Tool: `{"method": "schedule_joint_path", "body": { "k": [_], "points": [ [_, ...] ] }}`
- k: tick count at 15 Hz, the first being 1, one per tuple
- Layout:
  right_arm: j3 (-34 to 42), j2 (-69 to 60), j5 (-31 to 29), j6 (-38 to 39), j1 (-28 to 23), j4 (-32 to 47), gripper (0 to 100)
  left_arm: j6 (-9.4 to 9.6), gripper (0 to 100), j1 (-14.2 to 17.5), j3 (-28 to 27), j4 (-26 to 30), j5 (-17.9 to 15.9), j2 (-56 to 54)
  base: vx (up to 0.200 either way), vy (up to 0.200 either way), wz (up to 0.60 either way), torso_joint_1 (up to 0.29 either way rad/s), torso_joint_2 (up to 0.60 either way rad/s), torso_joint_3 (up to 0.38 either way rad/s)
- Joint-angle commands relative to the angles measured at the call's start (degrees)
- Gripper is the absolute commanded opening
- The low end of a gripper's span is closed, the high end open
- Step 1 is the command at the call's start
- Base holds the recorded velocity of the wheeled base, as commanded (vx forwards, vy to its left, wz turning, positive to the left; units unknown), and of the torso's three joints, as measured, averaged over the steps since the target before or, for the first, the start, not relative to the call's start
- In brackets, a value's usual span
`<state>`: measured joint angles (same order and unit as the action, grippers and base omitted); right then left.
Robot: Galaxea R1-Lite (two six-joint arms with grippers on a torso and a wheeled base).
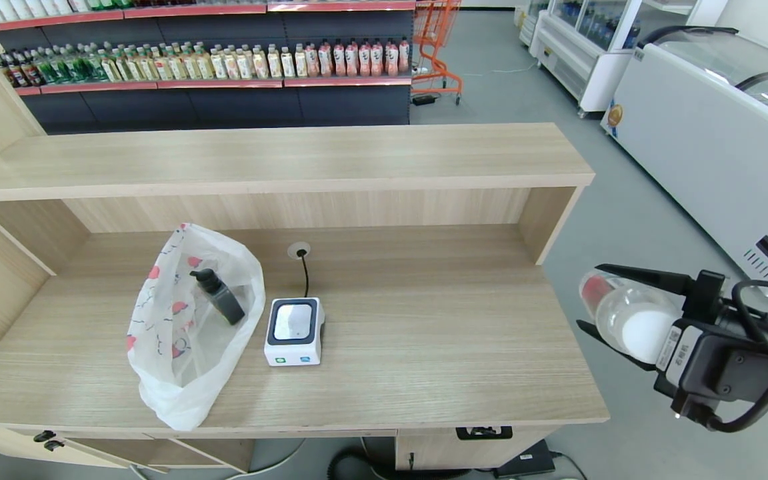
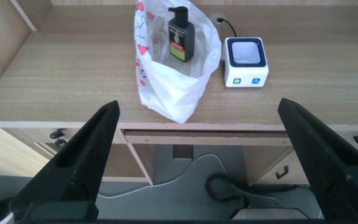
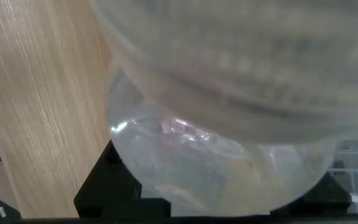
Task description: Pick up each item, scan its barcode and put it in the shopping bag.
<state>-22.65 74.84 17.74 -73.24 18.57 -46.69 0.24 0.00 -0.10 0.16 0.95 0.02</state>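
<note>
The right claw grips a clear bottle off the counter's right end, cap pointing right, away from the scanner, with the bag just beyond and the left claw wide open.

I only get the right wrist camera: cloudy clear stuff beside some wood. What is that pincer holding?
Observer: The right pincer grips a clear bottle with a white cap, held sideways off the counter's right end.
Operator: Where does it get scanned?
Observer: A white scanner sits mid-counter.
Operator: And the bag?
Observer: The shopping bag lies open to the scanner's left, a dark pump bottle already inside.
</note>
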Motion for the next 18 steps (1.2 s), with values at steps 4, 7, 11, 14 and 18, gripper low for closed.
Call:
{"method": "schedule_joint_path", "body": {
  "k": [4, 7, 11, 14, 18],
  "points": [
    [-1.6, -0.7, -0.2, -2.2, 3.1, 0.2, 0, 0.02, 100, 0.0, 0.0, 0.0, 0.0, 0.0, 0.0, 0.0, 0.0, 0.0, 0.0, 0.0],
    [-1.2, -0.7, -0.4, -2.8, 5.1, 0.2, 0, 0.2, 100, 0.0, 0.0, 0.0, 0.0, 0.0, 0.0, 0.0, 0.0, 0.0, 0.0, 0.0],
    [-1.7, 0.2, 0.1, -2.2, 5.9, 0.3, 0, 0.02, 100, 0.0, 0.0, 0.0, 0.0, 0.0, 0.0, 0.2, 0.0, 0.002, 0.0, 0.002],
    [-2.6, 2.2, 1.2, -0.3, 5.8, 0.5, 0, 0.11, 100, 0.0, 0.0, 0.0, 0.0, 0.0, 0.0, 0.2, 0.0, 0.009, 0.01, 0.006],
    [-4.8, 7.4, 4.8, -0.4, 4.5, 0.2, 0, 0.2, 100, 0.0, 0.0, 0.0, 0.0, 0.0, 0.0, 0.2, 0.0, 0.0, 0.0, 0.004]
  ]
}}
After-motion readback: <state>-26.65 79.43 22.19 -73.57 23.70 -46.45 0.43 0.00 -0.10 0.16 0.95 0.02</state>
